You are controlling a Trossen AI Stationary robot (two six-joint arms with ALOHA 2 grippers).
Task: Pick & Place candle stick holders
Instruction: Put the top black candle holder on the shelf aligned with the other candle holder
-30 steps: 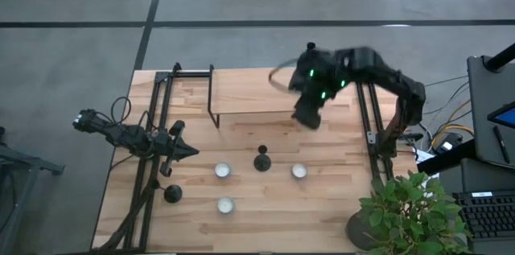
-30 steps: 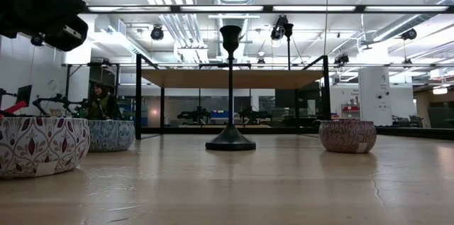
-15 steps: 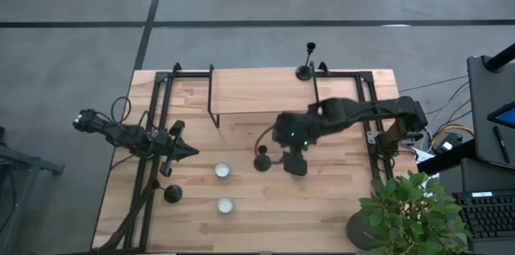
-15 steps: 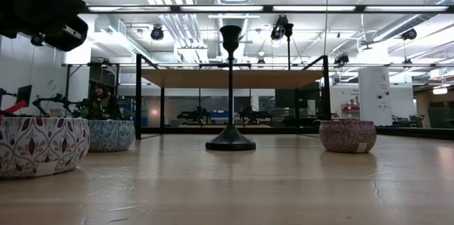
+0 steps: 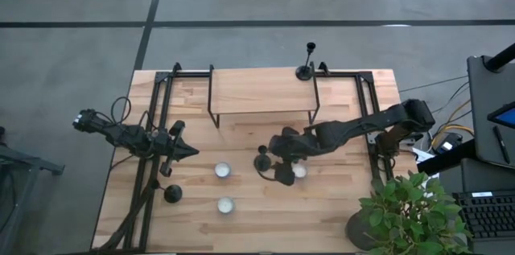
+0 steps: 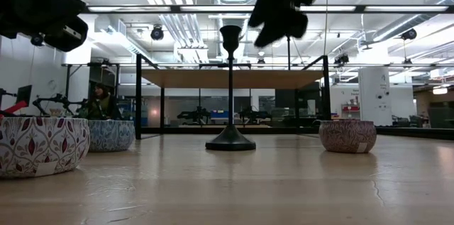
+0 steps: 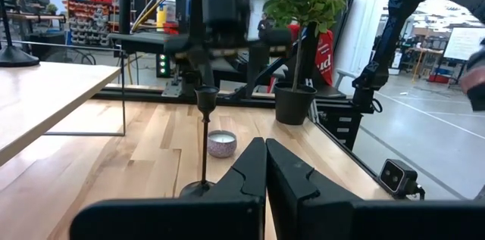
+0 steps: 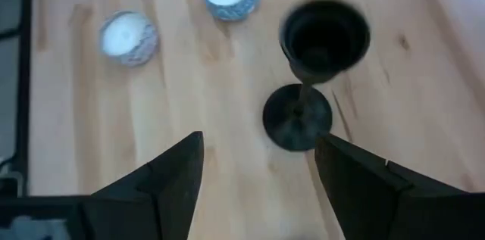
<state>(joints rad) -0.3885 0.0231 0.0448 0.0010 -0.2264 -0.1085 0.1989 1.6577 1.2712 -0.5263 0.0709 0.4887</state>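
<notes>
One black candlestick holder [image 5: 261,159] stands on its round base mid-table; it also shows in the low view [image 6: 229,90] and the right wrist view [image 8: 314,43]. A second holder [image 5: 306,68] stands on the raised shelf's far edge. A third, a dark round shape from above [image 5: 172,193], stands near the left. My right gripper [image 5: 279,172] is open, above the middle holder and just to its right, fingers pointing down [image 8: 258,187]; it touches nothing. My left gripper [image 5: 190,152] is shut and empty at the left [image 7: 265,160].
Three small patterned candle cups stand around the middle holder [image 5: 222,170] [image 5: 225,204] [image 5: 299,171]. A raised wooden shelf [image 5: 261,94] on a black frame spans the far half. A potted plant [image 5: 406,207] stands at the near right corner.
My right gripper has left the far shelf, where a holder now stands on its own. It has swept toward the near edge and come down over the middle holder. The middle holder has stayed where it was.
</notes>
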